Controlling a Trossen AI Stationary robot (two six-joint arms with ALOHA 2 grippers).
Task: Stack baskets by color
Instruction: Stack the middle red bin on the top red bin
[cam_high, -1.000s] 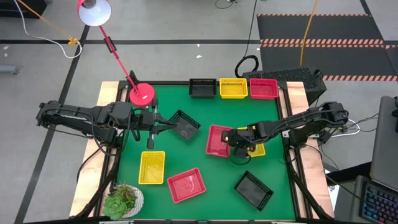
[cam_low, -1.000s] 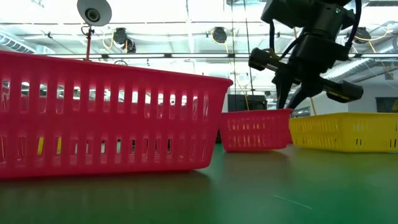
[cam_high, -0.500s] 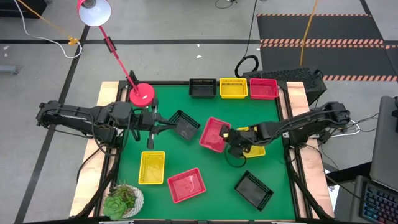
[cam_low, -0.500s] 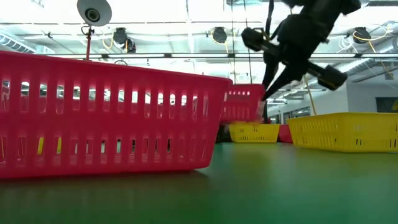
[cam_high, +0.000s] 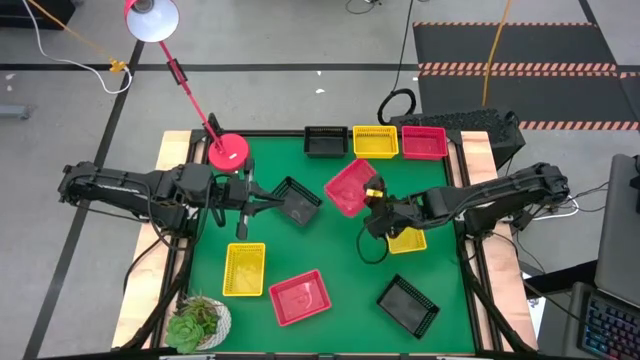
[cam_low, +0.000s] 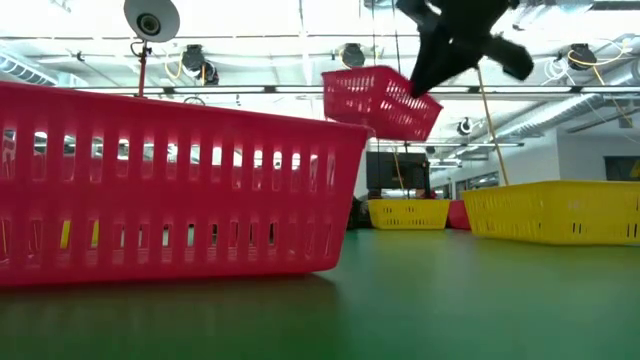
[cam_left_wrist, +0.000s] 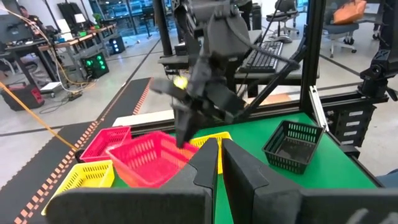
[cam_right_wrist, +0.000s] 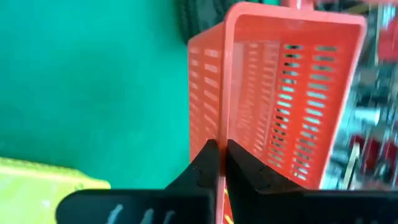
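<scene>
Well, the table is topped with a green mat inside a pale wooden border, and it stands on a grey floor with black lines and a dark mat edged in striped tape behind it. Over the middle of that green the right gripper is clenched on the rim of a red-pink basket, which hangs tilted in the air, clear of the surface in the low view. Under that arm lies a yellow basket. Along the far edge sit three baskets in a row: black, yellow and red-pink. The left gripper waits at the left, its fingers nearly together, gripping nothing I can make out, its tips high above the table, near a tilted black basket only as seen from above. Nearer the front lie another yellow basket, a red-pink one and a black one. A pink lamp base stands at the far left corner, a potted plant at the near left. Beyond the table the room shows desks, chairs, a keyboard and ceiling lights.
</scene>
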